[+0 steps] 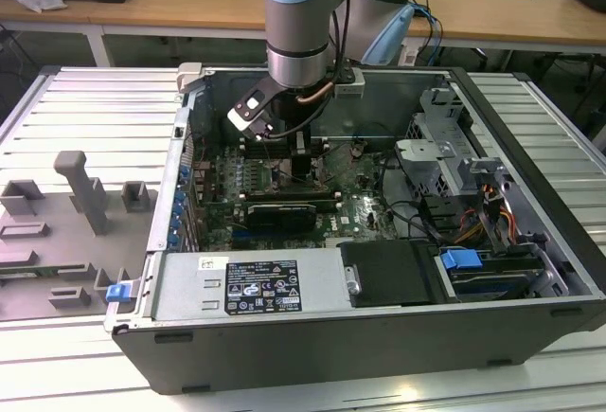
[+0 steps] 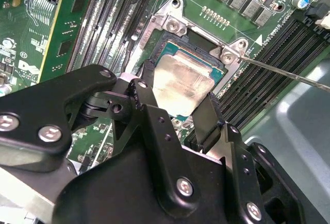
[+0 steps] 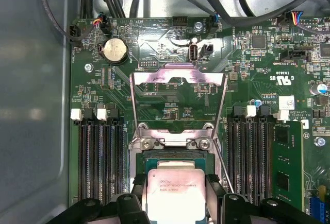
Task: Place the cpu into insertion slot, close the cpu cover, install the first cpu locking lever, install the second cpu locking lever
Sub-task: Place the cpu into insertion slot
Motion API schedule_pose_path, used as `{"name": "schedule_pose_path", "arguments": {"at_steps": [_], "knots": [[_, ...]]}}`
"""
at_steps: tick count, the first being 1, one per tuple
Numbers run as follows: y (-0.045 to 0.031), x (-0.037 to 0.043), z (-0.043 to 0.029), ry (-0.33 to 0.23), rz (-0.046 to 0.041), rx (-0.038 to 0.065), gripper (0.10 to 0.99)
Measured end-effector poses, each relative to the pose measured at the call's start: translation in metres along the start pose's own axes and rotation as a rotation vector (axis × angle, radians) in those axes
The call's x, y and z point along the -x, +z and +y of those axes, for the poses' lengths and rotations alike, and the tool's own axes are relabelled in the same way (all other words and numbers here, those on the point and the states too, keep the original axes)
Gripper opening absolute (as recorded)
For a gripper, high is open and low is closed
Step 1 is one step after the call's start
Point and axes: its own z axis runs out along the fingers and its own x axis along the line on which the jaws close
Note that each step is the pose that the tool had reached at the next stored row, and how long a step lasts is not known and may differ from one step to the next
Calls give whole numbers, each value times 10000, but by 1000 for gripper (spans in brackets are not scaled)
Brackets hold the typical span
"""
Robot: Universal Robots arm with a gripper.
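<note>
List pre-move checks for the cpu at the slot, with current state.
1. Cover swung back, clear of the slot: ok.
2. Lever off to the slot's side: ok.
3. Fingers on opposite edges of the cpu: ok.
4. Cpu inside the slot's outline: ok.
5. Cpu seated flat: cannot tell.
6. Slot contacts undamaged: cannot tell, hidden under the cpu.
</note>
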Motion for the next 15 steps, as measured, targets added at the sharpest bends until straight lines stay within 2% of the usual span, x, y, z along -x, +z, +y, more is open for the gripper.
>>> {"name": "schedule_pose_path", "arguments": {"at_steps": [9,15], "knots": [[3,0,0,0,-4,1,541],[47,1,-1,15,-80,0,541]]}}
